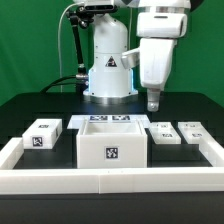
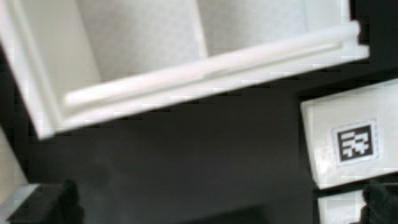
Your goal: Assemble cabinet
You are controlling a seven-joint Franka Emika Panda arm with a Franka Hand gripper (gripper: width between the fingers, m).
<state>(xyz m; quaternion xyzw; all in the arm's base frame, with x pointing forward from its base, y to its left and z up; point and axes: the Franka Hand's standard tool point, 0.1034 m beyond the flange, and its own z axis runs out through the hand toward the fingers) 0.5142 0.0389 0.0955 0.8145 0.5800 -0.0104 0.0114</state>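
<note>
The cabinet [image 1: 112, 150] is a large white open-topped box with a square tag on its front, standing at the front middle of the black table. In the wrist view its white rim [image 2: 214, 72] and textured inside fill much of the picture. My gripper [image 1: 153, 104] hangs above the table, to the exterior view's right of the cabinet and behind a small white tagged piece [image 1: 163, 133], which also shows in the wrist view [image 2: 356, 142]. The gripper [image 2: 210, 206] is open and empty, with dark fingertips [image 2: 43, 204] wide apart.
A small white tagged block [image 1: 42, 135] lies to the exterior view's left of the cabinet. A second flat tagged piece [image 1: 191, 131] lies at far right. The marker board [image 1: 110, 121] lies behind the cabinet. A low white border rail [image 1: 110, 181] runs along the front and sides. The robot base [image 1: 108, 70] stands at the back.
</note>
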